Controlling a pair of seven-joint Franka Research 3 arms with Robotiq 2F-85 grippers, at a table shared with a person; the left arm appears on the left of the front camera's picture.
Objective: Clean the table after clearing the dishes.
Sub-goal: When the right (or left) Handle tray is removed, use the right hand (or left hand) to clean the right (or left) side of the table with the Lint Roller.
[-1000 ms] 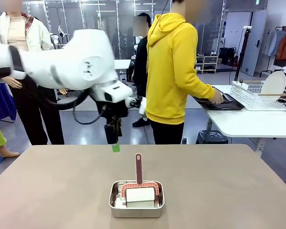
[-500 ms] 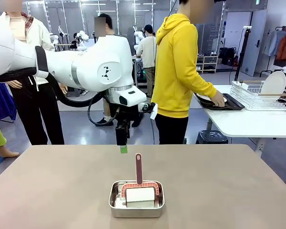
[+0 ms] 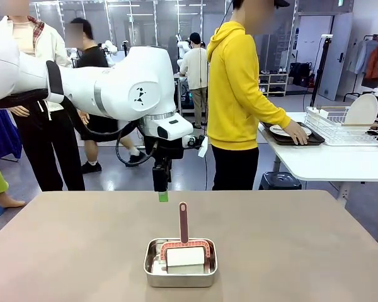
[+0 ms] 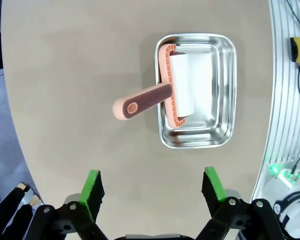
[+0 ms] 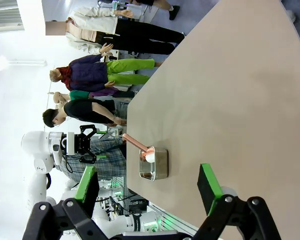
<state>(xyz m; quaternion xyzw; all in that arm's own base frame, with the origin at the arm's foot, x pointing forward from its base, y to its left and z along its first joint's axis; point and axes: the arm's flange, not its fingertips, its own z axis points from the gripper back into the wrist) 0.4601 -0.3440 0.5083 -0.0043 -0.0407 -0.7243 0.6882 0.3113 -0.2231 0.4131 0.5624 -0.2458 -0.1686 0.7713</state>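
Note:
The taupe table [image 3: 315, 251] carries a small steel pan [image 3: 180, 263] with a pink-handled roller [image 3: 183, 223] in it. My left gripper [image 3: 163, 196] hangs fingers-down above the table, just behind the pan and slightly left of the roller's handle. From the left wrist, my left gripper [image 4: 152, 186] is open and holds nothing, with the pan [image 4: 225, 95] and roller [image 4: 142, 100] below it. My right gripper [image 5: 147, 192] is open and holds nothing, over the table [image 5: 230, 90]. The dishes, a white plate on a dark tray [image 3: 290, 133], lie on the white side table under a person's hand.
A person in a yellow hoodie [image 3: 236, 94] stands beyond the far edge, turned toward the white side table [image 3: 327, 160]. A wire dish rack [image 3: 346, 126] with a plate stands there. More people stand farther back.
My left arm swung right and came to rest with its gripper behind the pan. The person put a white plate on the tray on the side table and keeps a hand on it.

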